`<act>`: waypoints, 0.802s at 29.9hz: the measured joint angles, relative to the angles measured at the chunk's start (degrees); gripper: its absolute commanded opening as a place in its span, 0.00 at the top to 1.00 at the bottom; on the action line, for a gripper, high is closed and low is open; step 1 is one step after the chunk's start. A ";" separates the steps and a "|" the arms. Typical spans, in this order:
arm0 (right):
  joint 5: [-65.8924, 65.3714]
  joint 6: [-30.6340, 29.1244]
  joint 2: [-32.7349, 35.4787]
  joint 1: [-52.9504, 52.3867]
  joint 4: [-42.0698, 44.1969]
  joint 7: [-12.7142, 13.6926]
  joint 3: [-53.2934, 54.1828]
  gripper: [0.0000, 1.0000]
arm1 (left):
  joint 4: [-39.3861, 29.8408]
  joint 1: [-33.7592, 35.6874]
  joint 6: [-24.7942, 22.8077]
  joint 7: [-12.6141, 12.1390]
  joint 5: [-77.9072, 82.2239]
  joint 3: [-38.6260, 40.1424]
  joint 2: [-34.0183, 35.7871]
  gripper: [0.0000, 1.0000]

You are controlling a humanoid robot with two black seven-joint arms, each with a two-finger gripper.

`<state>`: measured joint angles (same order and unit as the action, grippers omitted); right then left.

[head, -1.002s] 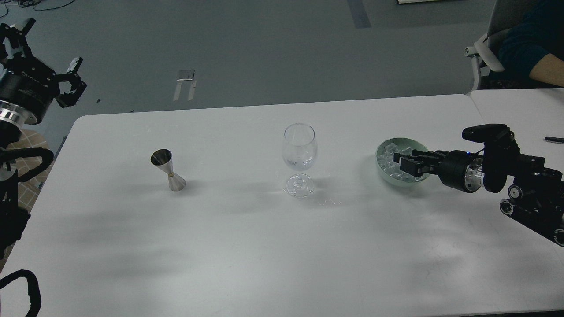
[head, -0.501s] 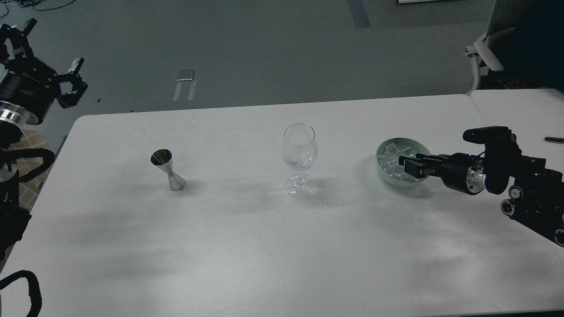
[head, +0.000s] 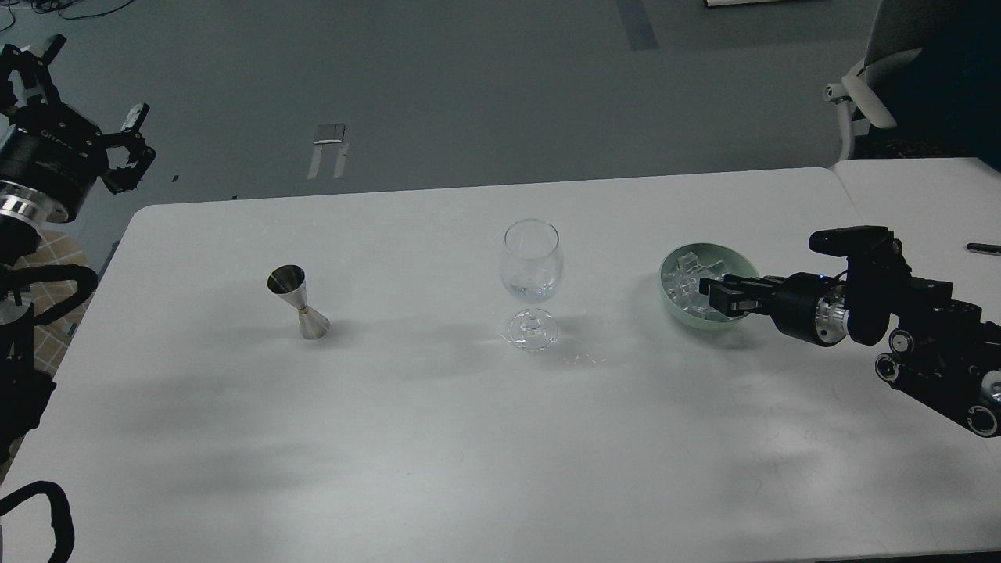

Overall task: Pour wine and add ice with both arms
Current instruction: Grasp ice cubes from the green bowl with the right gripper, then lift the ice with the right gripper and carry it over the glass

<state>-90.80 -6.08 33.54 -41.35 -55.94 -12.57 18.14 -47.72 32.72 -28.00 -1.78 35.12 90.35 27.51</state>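
Two grippers are yours to watch. Your right gripper (head: 715, 295) reaches in from the right edge, its dark fingers low inside the pale green bowl (head: 671, 301) among the ice (head: 688, 277); the fingers look close together, but you cannot tell whether they pinch a cube. The bowl sits on the white table (head: 438, 438), right of centre. At the middle stands the wine glass (head: 532, 281), upright and looking empty. Left of it, well apart, the steel jigger (head: 299, 302) stands leaning slightly. A dark pen (head: 983, 249) lies on the adjoining table at the far right. Farther off, your left gripper (head: 86, 129) hangs beyond the table's left corner, fingers spread and holding nothing. Behind the table you see grey floor with a small metal piece (head: 329, 134), and a chair (head: 868, 86) at top right. Compared with a second ago, the bowl and your right gripper have shifted slightly left, and the teal-sleeved arm by the chair has gone.
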 measured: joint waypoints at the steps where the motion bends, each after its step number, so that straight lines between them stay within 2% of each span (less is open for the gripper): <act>1: 0.03 -0.08 -0.01 0.05 -0.01 0.00 0.00 0.72 | 0.01 0.00 0.00 0.00 0.00 0.00 0.00 0.01; 3: 0.07 -0.35 -0.02 0.06 -0.03 -0.06 0.00 0.80 | 0.01 0.00 0.00 0.00 0.00 0.00 0.00 0.01; 9: 0.16 -0.54 0.31 -0.13 -0.14 -0.61 -0.03 0.88 | 0.01 -0.03 0.00 0.00 -0.05 0.00 0.00 0.01; 17: 0.70 -0.54 3.15 -0.58 -1.97 -0.72 0.63 0.89 | 0.01 -0.02 0.00 -0.04 -0.05 0.00 -0.22 0.01; 24: 4.28 -0.67 12.71 -5.68 -12.39 -0.70 2.77 0.89 | -0.31 0.18 -0.01 -0.06 0.00 0.00 -0.43 0.01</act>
<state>-86.52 -6.75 46.25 -47.03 -68.33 -13.27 20.91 -48.02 32.90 -28.01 -1.84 35.12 90.35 27.08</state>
